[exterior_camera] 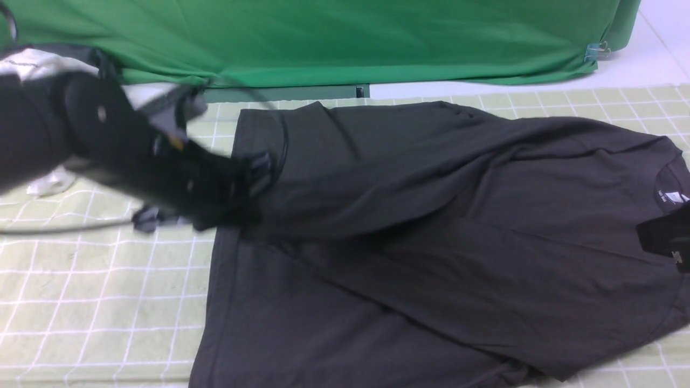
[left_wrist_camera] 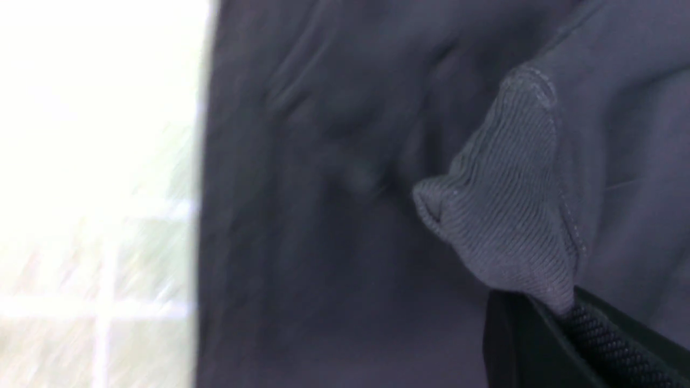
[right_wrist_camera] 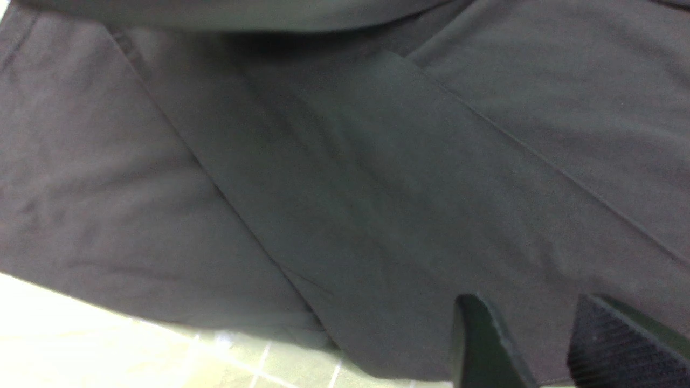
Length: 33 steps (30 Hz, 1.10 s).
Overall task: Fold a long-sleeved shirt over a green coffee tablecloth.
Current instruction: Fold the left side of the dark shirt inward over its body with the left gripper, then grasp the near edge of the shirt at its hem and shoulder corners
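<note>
So the left claw [exterior_camera: 245, 180] is clamped on the ribbed cuff [left_wrist_camera: 512, 215] of the long-sleeved shirt [exterior_camera: 431, 226]. That's probably the best handle, since the shirt looks soft, light and floppy, better dragged than pushed. The right claw [right_wrist_camera: 531, 310] is held open over fabric near the collar [exterior_camera: 668, 178]. The shirt is spread on the green coffee tablecloth [exterior_camera: 97, 302]; bare cloth is left past the hem [exterior_camera: 215, 302], less toward the back.

One black shirt [exterior_camera: 431, 242], one checked tablecloth [exterior_camera: 81, 302], one green backdrop [exterior_camera: 323, 37], one binder clip [exterior_camera: 595, 52]
</note>
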Motion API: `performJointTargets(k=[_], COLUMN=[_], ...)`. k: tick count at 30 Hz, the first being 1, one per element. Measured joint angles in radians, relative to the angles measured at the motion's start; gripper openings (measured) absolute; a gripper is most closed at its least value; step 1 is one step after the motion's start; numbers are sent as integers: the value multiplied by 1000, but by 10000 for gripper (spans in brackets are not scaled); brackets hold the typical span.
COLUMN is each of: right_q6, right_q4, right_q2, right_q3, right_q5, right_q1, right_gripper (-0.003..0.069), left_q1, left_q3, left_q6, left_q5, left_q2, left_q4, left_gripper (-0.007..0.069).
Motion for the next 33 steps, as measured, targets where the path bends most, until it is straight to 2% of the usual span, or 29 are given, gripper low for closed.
performJointTargets(k=[7, 12, 15, 20, 26, 29, 31, 33], right_q6=[0, 0, 0, 0, -2, -3, -4, -11], right_q4=[0, 0, 0, 0, -1, -3, -4, -4], right_q2=[0, 0, 0, 0, 0, 0, 0, 0], right_q3=[0, 0, 0, 0, 0, 0, 0, 0], right_q5=[0, -2, -3, 1, 9, 11, 11, 11], right_q1=[0, 0, 0, 0, 0, 0, 0, 0], right_gripper=[245, 245, 245, 245, 245, 245, 245, 245], left_q1=[0, 0, 0, 5, 7, 8, -3, -28], left_q3=[171, 190, 190, 85, -112, -147, -127, -70], left_q6=[-5, 6, 7, 3, 2, 2, 2, 2], left_q5=[-146, -168, -165, -57, 138, 267, 385, 430], left_q2=[2, 2, 2, -25, -99, -125, -134, -137], left_q4=[1, 11, 22, 94, 243, 258, 253, 237], left_gripper=[32, 43, 79, 278, 442, 447, 426, 400])
